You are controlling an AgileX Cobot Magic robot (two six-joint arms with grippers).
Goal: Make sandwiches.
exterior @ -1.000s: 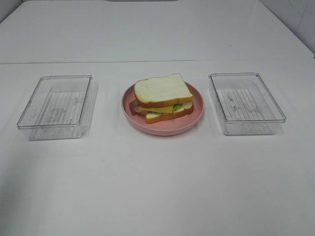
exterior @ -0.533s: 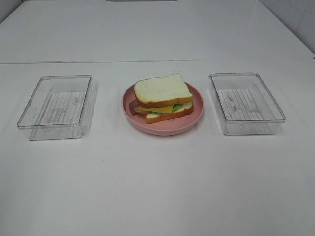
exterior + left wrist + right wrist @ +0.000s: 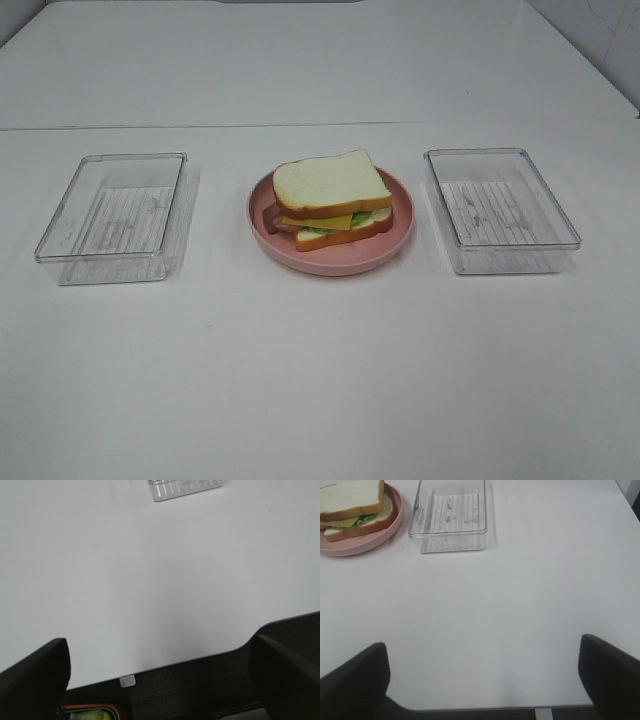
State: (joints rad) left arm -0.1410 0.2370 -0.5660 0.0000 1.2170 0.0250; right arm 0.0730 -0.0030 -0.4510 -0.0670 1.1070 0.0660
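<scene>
Sandwich (image 3: 331,200): white bread faces, brown crusts, yellow cheese, green lettuce, reddish-brown bacon edge. Plate (image 3: 330,258): plain pink. Left tray (image 3: 112,220) and right tray (image 3: 500,210): clear plastic, ribbed line pattern on floor. Counter (image 3: 320,380): plain white. Fingers (image 3: 355,675): black.

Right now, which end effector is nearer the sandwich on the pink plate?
Right. The right end effector sees the sandwich and its neighbouring clear tray close ahead. The left end effector hangs at the table edge, seeing only a tray corner.
</scene>
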